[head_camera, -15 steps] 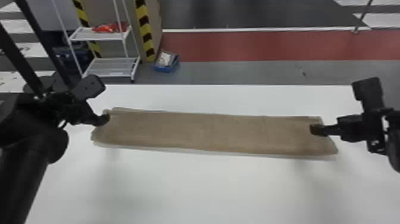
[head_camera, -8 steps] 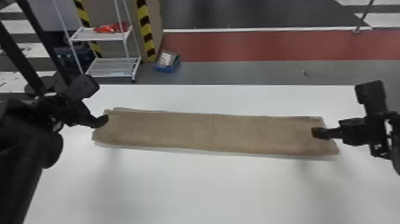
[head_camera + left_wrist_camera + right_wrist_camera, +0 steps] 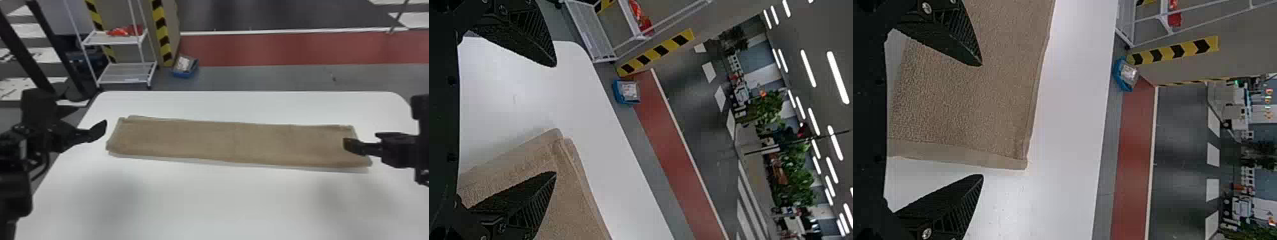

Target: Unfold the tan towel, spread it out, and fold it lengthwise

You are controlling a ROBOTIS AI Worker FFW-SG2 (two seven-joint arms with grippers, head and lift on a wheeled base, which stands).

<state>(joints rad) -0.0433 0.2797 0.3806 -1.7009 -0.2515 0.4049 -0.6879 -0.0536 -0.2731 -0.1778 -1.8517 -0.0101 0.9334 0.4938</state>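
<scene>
We see the tan towel (image 3: 236,140) as a long folded strip, lying flat across the white table (image 3: 223,198). We get the left gripper (image 3: 101,127) near the towel's left end and the right gripper (image 3: 354,142) at its right end, both with fingers spread apart. Behind the table we log a white rack (image 3: 124,74) and blue bin (image 3: 184,74) on the floor.

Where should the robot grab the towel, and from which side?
Probably the hem at the right end of the towel, from above, with the right pincer: one finger beyond the edge, one over the cloth. It lies flat and long, so its rim should pinch easiest. That pincer is open.
</scene>
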